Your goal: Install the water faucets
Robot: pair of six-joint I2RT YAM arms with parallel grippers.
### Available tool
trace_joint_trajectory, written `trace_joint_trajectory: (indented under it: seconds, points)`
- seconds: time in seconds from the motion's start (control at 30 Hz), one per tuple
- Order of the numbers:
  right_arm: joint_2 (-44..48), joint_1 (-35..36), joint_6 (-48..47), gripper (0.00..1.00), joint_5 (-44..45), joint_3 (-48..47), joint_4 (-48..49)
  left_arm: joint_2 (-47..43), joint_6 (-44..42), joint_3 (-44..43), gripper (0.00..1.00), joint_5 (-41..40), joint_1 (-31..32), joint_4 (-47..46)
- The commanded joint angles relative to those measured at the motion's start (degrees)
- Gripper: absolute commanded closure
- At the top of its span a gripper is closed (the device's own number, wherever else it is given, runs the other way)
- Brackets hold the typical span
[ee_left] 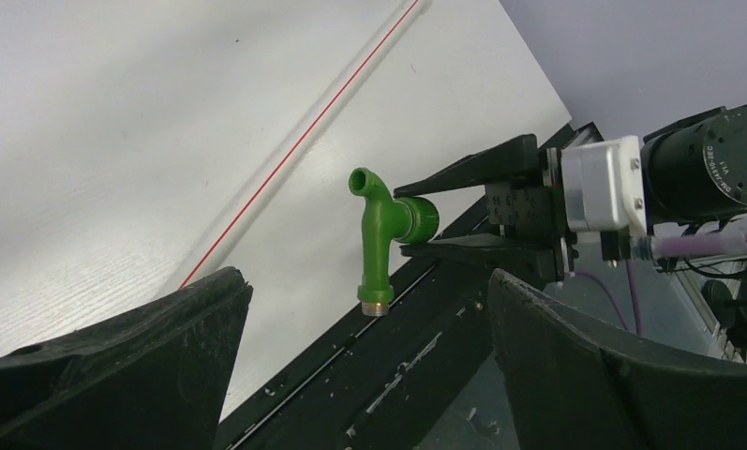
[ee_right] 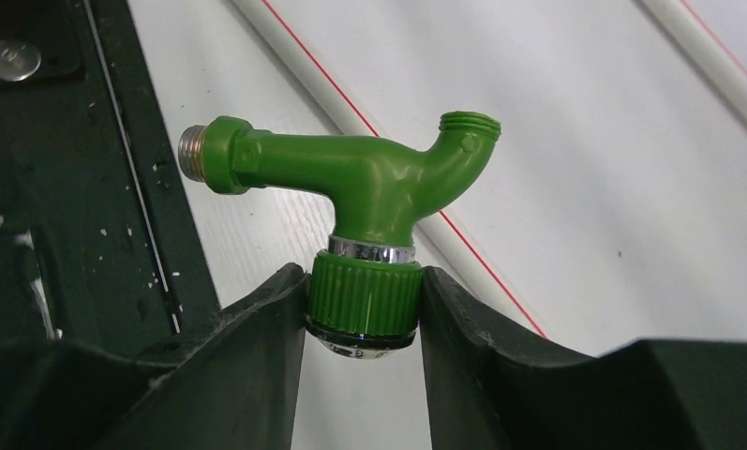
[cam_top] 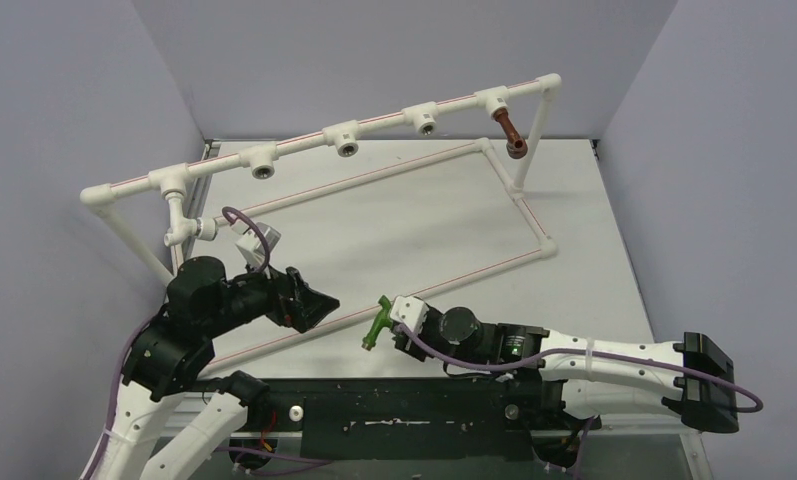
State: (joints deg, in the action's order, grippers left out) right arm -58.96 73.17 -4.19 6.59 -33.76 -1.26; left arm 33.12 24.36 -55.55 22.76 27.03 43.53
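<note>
A bright green faucet [cam_top: 377, 322] [ee_right: 369, 178] is held just above the table's near edge. My right gripper [cam_top: 391, 324] [ee_right: 365, 305] is shut on its ribbed knob, with the threaded silver end pointing toward the arm bases. The left gripper [cam_top: 319, 305] is open a short way to the faucet's left and faces it. In the left wrist view the green faucet [ee_left: 379, 234] hangs beyond and between the spread fingers [ee_left: 116, 356], with nothing touching them. A reddish-brown faucet [cam_top: 511, 135] hangs from the rightmost tee of the raised white pipe [cam_top: 384, 125].
Three open tee sockets [cam_top: 346, 145] line the raised pipe, and a white faucet hangs at its left end. The frame's lower rails [cam_top: 534, 225] lie on the white table. A black base plate [cam_top: 394, 405] runs along the near edge. Grey walls stand close on both sides.
</note>
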Motion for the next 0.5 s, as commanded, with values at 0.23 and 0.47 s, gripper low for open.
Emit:
trace_joint_trajectory:
  seconds: [0.23,0.47]
  points:
    - [0.2,0.5,-32.8,1.00,-16.6,-6.8,1.5,0.2,1.0,3.6,0.04,4.8,0.1,0.0]
    - [-1.8,0.2,-39.9,1.00,-17.1,-10.0,1.4,0.1,2.3,8.2,0.04,10.8,0.1,-3.6]
